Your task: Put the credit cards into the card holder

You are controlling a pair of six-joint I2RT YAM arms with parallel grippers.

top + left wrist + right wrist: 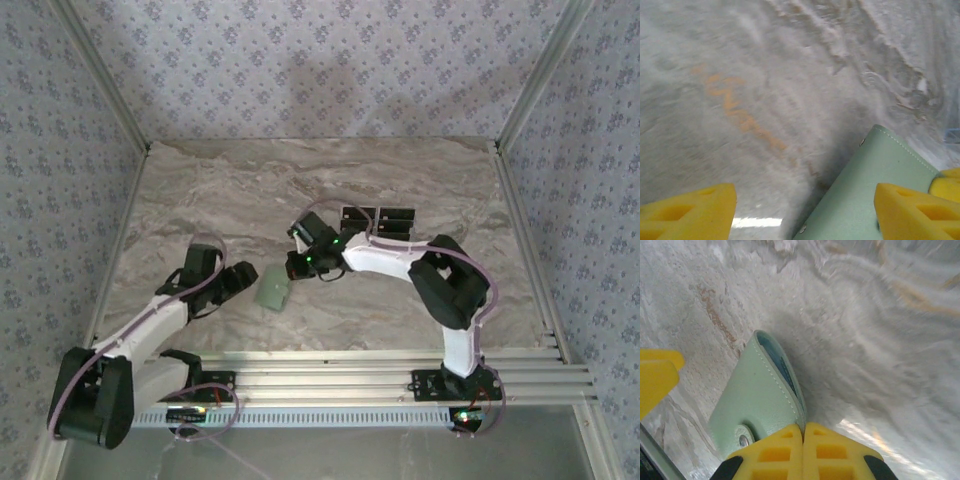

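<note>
The card holder (272, 290), pale green with a stitched edge, is held up off the marble-patterned table (200, 190) by the right gripper. It is a little way in from the front rail (380, 365) and sits between the two grippers. Seen from the right wrist, its open mouth shows a blue lining with something dark tucked into the slot, but too little of it shows to say what it is. A metal snap stud (744, 441) sits on the tab at the end of the holder nearest that camera.

The right gripper (297, 266) is just beside the holder, on its right and far side. Its yellow fingers (775, 455) are pressed together with almost no gap between them, and their tips pinch the holder's stitched edge.

The left gripper (240, 280) is close against the holder's left side. Its fingers (690, 212) stand wide apart and grip nothing. One hangs over bare table, the other over the holder's green face, and a corner of the holder reaches into the gap.

The credit cards (358, 217), at least four black ones lying in rows, are well beyond the holder toward the back wall (330, 70), on the far side of the right arm (400, 262).
</note>
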